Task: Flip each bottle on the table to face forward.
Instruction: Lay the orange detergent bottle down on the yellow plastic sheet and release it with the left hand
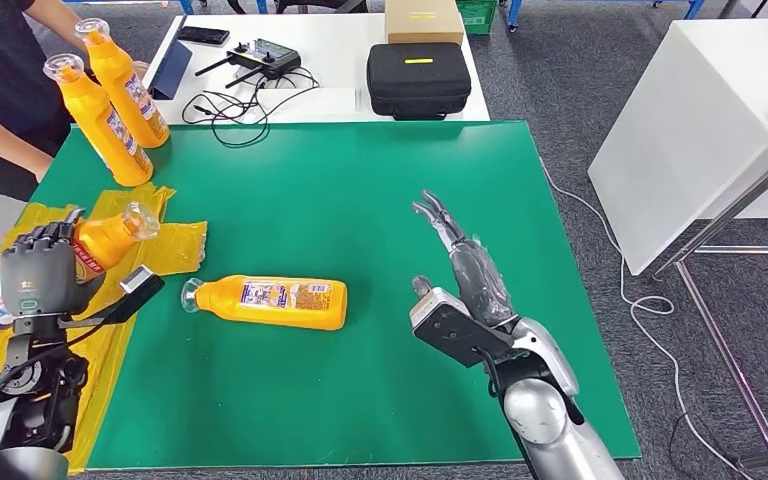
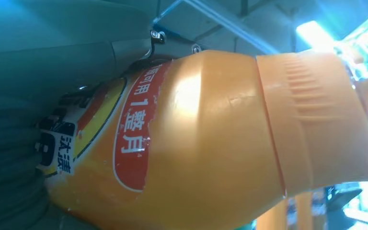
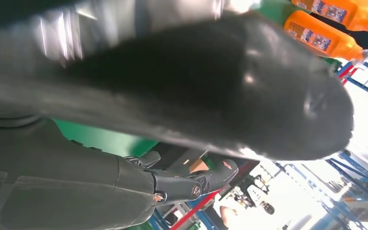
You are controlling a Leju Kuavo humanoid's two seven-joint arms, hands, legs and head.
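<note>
My left hand (image 1: 38,275) grips an orange bottle (image 1: 100,242) at the table's left edge, its clear cap pointing up and to the right; the left wrist view shows that bottle (image 2: 206,139) close up with a red label. Another orange bottle (image 1: 275,301) lies on its side in the middle of the green table (image 1: 360,190), cap to the left, label up. Two more orange bottles (image 1: 110,125) (image 1: 128,85) stand at the far left corner. My right hand (image 1: 460,265) hovers right of the lying bottle, fingers stretched out, holding nothing; its fingers (image 3: 206,86) show close up in the right wrist view.
A yellow plastic sheet (image 1: 175,245) lies along the table's left side. A person in black (image 1: 0,80) stands at the far left. Behind the green table a white table (image 1: 340,45) holds a black case (image 1: 418,78), a cardboard box (image 1: 423,20), a controller (image 1: 260,58) and cables.
</note>
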